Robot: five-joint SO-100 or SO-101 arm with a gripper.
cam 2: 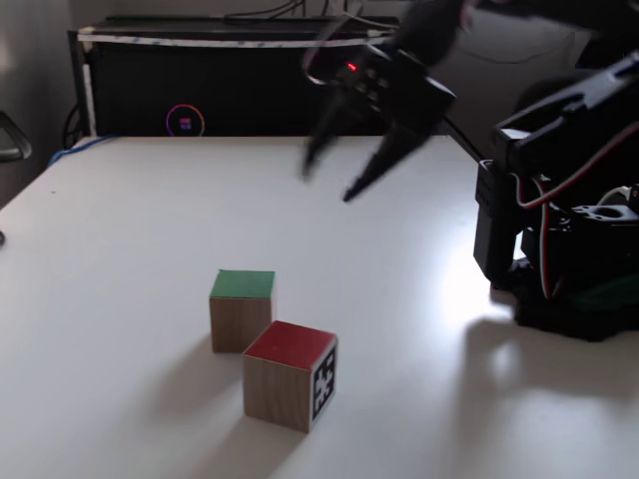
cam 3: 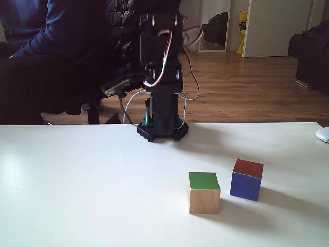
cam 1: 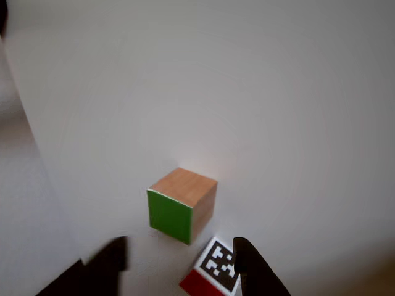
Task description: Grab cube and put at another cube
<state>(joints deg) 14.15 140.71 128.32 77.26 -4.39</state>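
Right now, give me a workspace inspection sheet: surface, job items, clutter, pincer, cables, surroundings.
Surface: white table, bare around the cubes.
Job's things: wood cube with green face sits on the table, not gripped; marker cube with red top close beside it, a narrow gap visible in a fixed view.
Clutter: white object at the table's edge, too cropped to identify.
Pincer: pincer open, raised above the table, holding nothing.
Cables: red and white wires on the arm; loose cable behind the base.
Surroundings: seated person's dark sleeve, wooden floor, black cabinet.
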